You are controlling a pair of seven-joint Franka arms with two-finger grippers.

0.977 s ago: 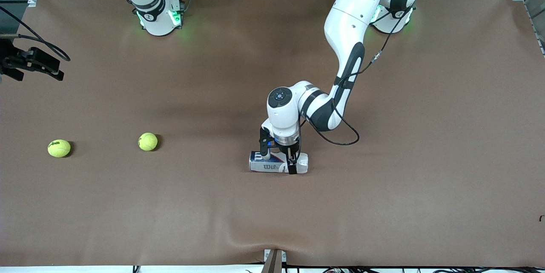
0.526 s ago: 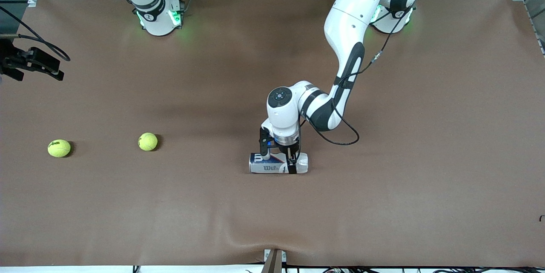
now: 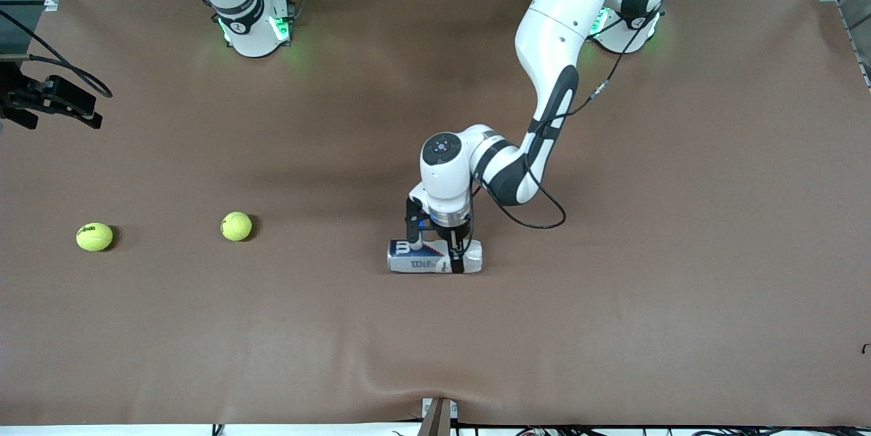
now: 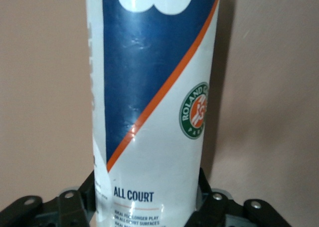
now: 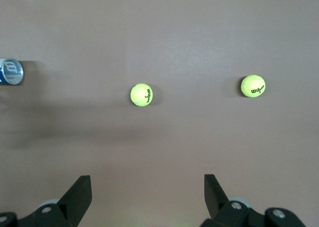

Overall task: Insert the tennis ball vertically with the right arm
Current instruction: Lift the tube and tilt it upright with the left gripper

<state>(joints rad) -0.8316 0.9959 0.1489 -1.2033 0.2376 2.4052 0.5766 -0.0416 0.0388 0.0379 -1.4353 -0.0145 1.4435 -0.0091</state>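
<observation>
A white and blue tennis ball can [image 3: 435,257] lies on its side on the brown table. My left gripper [image 3: 435,245] is shut on it nearer the end away from my right arm. In the left wrist view the can [image 4: 149,87] fills the space between the jaws of my left gripper [image 4: 149,209]. Two yellow tennis balls [image 3: 236,226] [image 3: 94,237] lie toward the right arm's end of the table. My right gripper [image 5: 147,184] is open and empty, high over the table, and sees both balls [image 5: 141,95] [image 5: 253,86] and the can's end [image 5: 11,71].
My black right gripper with its cables [image 3: 51,101] hangs over the table at the right arm's end. The brown table cover [image 3: 612,320] has a wrinkle near the front edge. A small bracket [image 3: 439,415] sits at the front edge.
My left gripper, with the can in it, has shifted a little toward the right arm's end of the table and farther from the front camera. The balls have not moved.
</observation>
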